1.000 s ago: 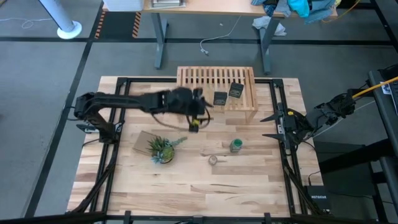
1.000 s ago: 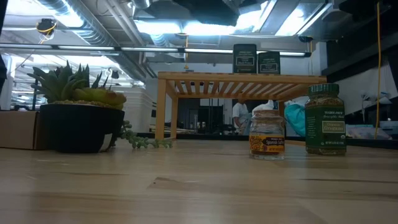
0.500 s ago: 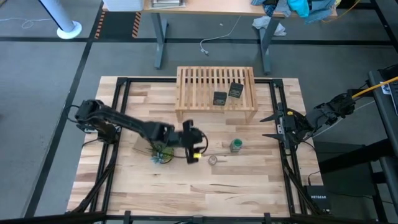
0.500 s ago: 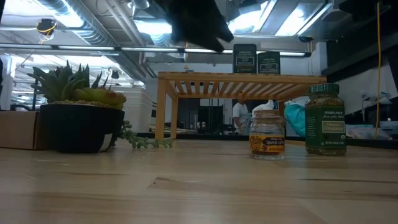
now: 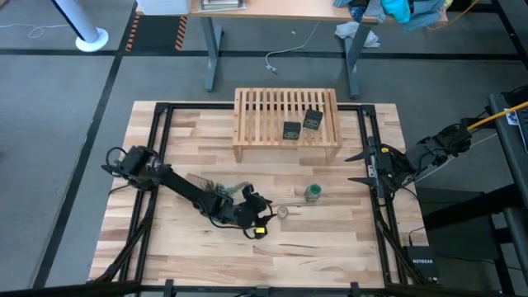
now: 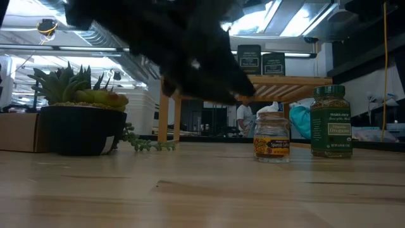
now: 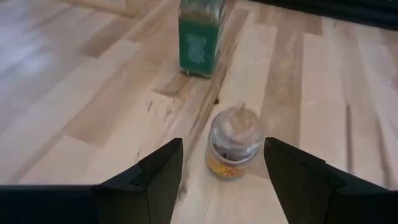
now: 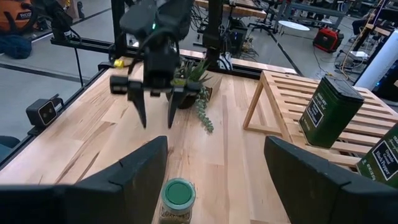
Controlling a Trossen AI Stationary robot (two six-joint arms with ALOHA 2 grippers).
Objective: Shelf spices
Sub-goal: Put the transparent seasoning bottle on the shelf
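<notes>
**Small pale jar next for the shelf**

The tiny round pale jar (image 7: 234,142) stands upright on the tabletop (image 5: 330,247), near the green-capped jar (image 5: 313,192). We judge it light, rigid, smooth-sided and easily toppled, so we would grip its body below the lid. Our left gripper (image 7: 221,171) is spread wide just before it. Two tins (image 5: 301,125) sit on the shelf (image 5: 264,111); the right gripper (image 8: 214,177), also wide open, waits at the tabletop's edge.

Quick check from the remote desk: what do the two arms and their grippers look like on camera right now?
Both arms are dark, nearly black, jointed segments. The left gripper has two slim tapered black fingers under a boxy head with a small green light; a yellow mark shows by it from above. The right gripper looks the same dark colour, with a yellow-orange cable behind that arm.
</notes>
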